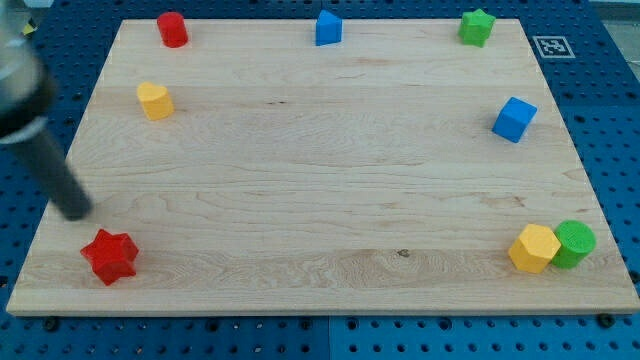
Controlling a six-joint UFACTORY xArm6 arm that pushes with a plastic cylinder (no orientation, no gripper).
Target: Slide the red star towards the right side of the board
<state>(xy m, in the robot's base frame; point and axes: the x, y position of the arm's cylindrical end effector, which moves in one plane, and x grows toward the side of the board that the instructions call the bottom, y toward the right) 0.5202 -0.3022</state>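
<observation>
Board (320, 180) you worked on was pale wood over blue pegboard (20, 335). Your red star (109, 256) sat upright near the view's bottom-left corner; my tip (76, 211), a bare rod, hovered just above-left, apart.

We've got loads of open board (320, 180) through the middle. Along the bottom edge nothing blocks the way until the yellow hexagon (533, 248) and green cylinder (575, 243), touching each other, in the bottom right corner.
</observation>
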